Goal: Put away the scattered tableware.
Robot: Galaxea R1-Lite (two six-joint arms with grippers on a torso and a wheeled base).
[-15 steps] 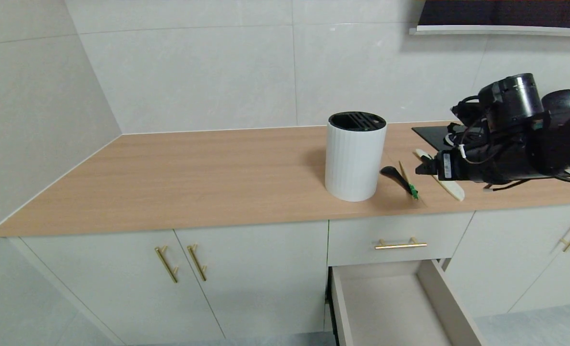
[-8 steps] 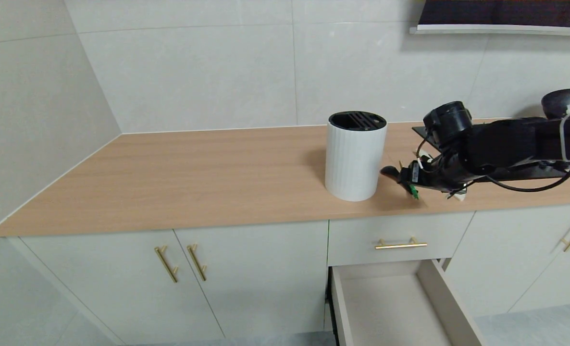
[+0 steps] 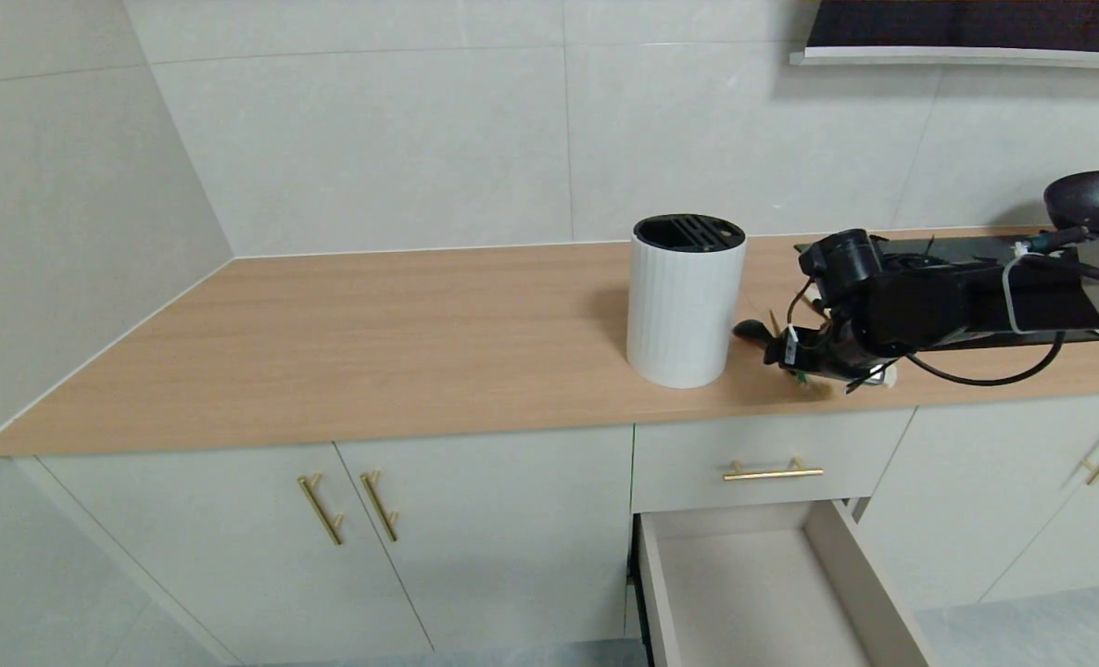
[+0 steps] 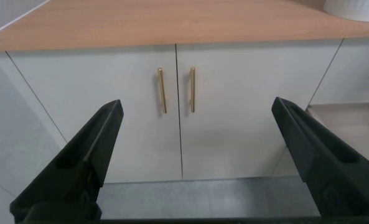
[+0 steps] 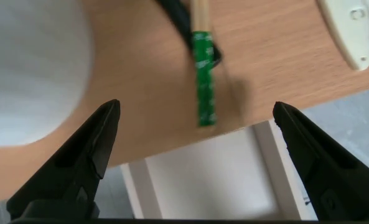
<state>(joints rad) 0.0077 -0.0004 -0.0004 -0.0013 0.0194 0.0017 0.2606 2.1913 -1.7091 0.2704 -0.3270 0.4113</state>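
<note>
Seeing the right tool point(image 5: 195, 109) spread wide directly over the green-tipped stick point(image 5: 204, 93) on the surface point(image 3: 420, 324) just right of the white holder point(image 3: 684, 310), lengthwise across the jaw gap, pretty much lined up.

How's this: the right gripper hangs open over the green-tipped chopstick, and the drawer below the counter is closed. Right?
No: the head view shows the drawer below the counter pulled open. The right gripper does hang open over the green-tipped chopstick.
</note>
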